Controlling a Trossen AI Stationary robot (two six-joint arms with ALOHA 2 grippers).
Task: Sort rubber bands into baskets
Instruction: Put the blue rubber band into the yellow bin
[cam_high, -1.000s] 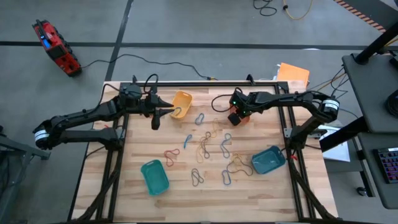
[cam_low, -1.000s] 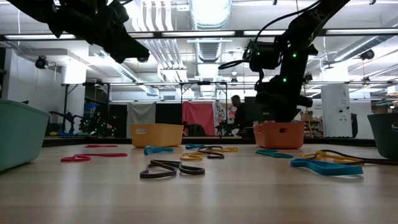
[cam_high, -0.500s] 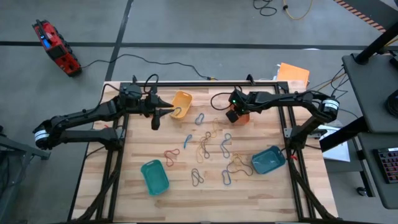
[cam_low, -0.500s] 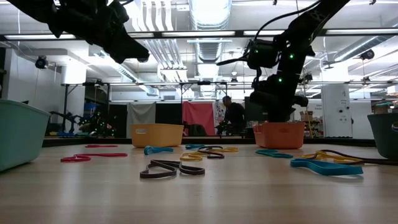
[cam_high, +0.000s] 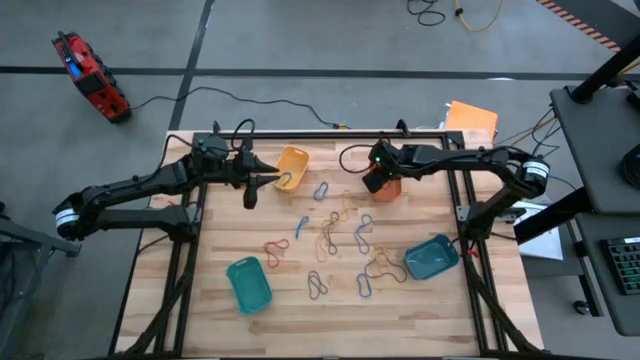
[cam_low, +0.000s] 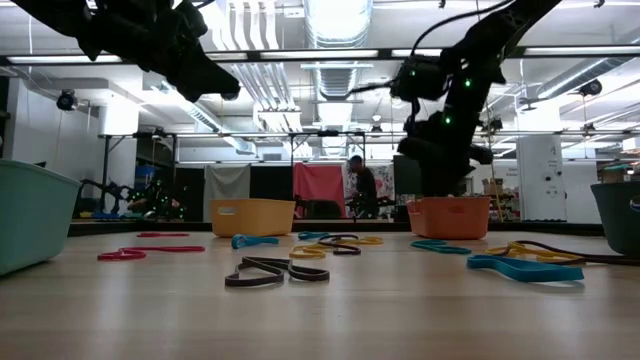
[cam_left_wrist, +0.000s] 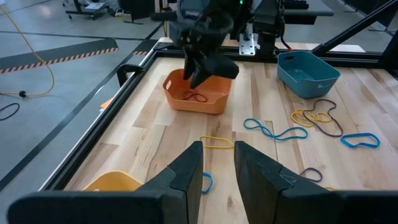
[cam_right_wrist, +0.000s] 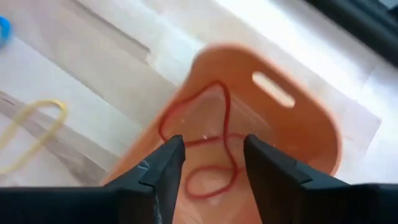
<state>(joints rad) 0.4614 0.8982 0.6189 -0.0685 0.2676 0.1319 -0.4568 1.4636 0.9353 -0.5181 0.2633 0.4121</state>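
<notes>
The right gripper (cam_right_wrist: 208, 165) hangs directly above the orange basket (cam_high: 387, 187), its two fingers spread apart with nothing between them; in the right wrist view red rubber bands (cam_right_wrist: 205, 149) lie looped on the floor of that basket, below the parted fingers. The left wrist view shows the same from across the table: the right gripper (cam_left_wrist: 202, 68) poised over the orange basket (cam_left_wrist: 198, 93) with a red band (cam_left_wrist: 196, 96) inside it. The left gripper (cam_high: 252, 184) waits just beside the yellow basket (cam_high: 291, 166), on the side away from the orange basket, its fingers (cam_left_wrist: 186, 177) held at a narrow gap and gripping nothing. Between the yellow and orange baskets and nearer the middle of the wooden table (cam_high: 290, 295), the loose rubber bands (cam_high: 335, 232) lie scattered in blue, yellow, red and dark colours. The teal-green basket (cam_high: 249, 283) stands well apart from the orange basket, at the table's near edge on the left arm's side; the darker blue-teal basket (cam_high: 431, 258) stands on the right arm's side, with yellow and dark bands (cam_high: 381, 266) just beside it. In the low view a person (cam_low: 362, 190) stands in the room far behind the table.
</notes>
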